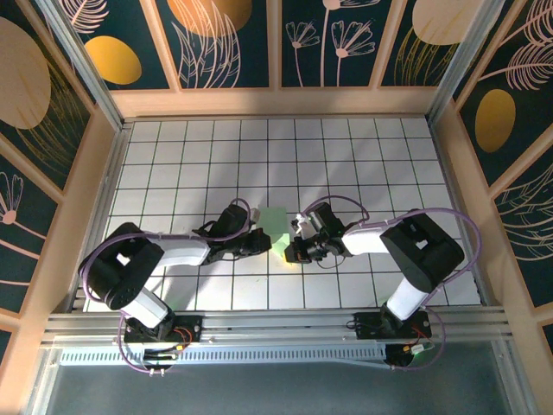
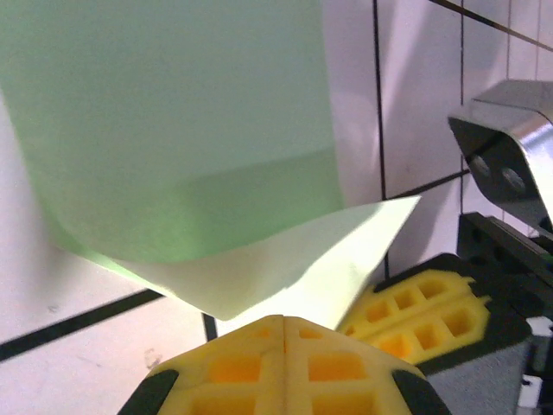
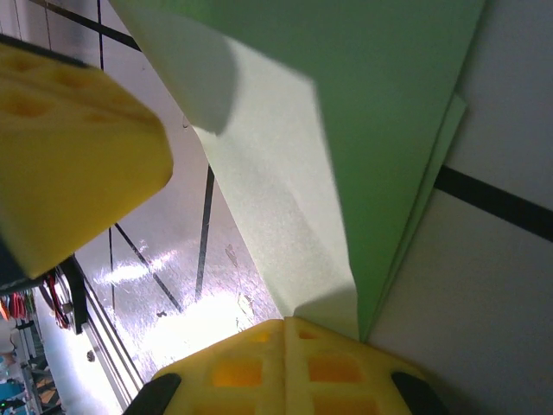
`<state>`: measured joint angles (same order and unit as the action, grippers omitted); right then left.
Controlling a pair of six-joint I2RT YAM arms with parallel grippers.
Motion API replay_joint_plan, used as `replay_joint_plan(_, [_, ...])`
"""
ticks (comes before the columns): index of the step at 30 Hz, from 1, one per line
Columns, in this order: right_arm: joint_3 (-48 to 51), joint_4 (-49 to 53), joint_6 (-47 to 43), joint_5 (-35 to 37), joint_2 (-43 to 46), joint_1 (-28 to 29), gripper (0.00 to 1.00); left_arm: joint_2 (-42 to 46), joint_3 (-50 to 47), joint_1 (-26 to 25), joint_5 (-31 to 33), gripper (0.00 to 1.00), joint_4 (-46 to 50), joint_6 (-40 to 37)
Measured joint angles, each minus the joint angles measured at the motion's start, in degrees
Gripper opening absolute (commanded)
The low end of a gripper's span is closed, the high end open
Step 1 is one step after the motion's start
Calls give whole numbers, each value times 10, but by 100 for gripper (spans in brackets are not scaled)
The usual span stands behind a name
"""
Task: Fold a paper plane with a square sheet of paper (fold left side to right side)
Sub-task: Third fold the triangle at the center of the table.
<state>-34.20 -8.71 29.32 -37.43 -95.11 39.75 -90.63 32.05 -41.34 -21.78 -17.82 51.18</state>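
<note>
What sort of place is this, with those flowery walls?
Probably a robot test booth: white gridded table walled by decorated panels, left arm and right arm bolted to a rail, the right one holding a green sheet of paper.

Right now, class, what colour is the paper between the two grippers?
Light green, plain and unmarked; the paper shows best in the left wrist view.

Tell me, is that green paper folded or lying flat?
Folded: the green paper curls over onto itself, and the right wrist view shows layered edges.
</note>
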Motion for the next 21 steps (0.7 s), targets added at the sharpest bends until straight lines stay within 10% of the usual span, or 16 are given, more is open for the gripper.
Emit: replay_joint_plan(21, [0, -3, -2, -10, -7, -3, 0, -43, 4, -29, -15, 0, -39, 25])
